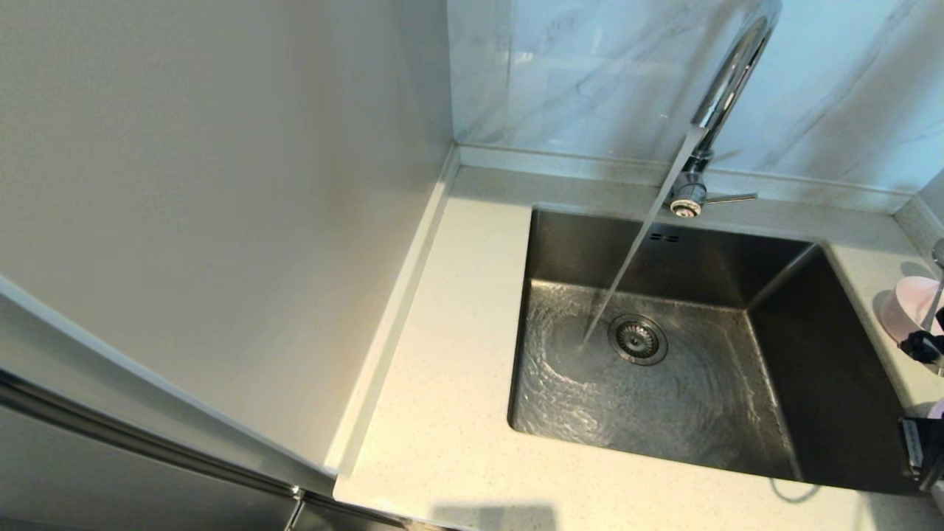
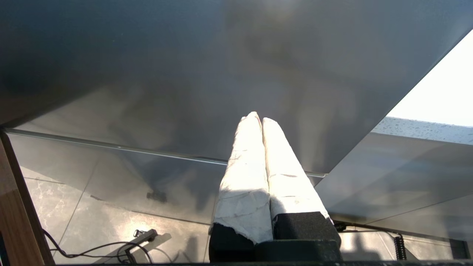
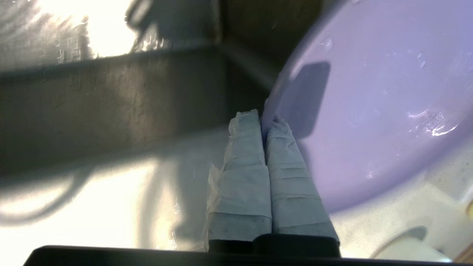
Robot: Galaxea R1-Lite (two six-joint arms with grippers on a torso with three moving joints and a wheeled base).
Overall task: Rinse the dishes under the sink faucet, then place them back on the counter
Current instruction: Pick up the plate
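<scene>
My right gripper [image 3: 264, 120] is shut on the rim of the lilac-pink round plate [image 3: 369, 92], which is wet with droplets. It holds the plate over the counter [image 1: 442, 383] beside the sink's right wall. In the head view only the gripper's black body [image 1: 922, 450] shows, at the right edge. The pale pink bowl [image 1: 903, 306] stands on the counter at the far right. Water runs from the chrome faucet [image 1: 726, 81] into the sink [image 1: 664, 243], landing just left of the drain strainer [image 1: 638, 339]. The white dish is partly in view at the bottom right of the right wrist view. My left gripper [image 2: 258, 117] is shut and holds nothing.
The faucet's thin lever [image 1: 730, 198] points right. A tall white panel [image 1: 221, 184] borders the counter on the left, and a marble backsplash [image 1: 590, 74] stands behind. The left arm is held above counter level, facing grey cabinet fronts [image 2: 184, 74] and the tiled floor [image 2: 74, 207].
</scene>
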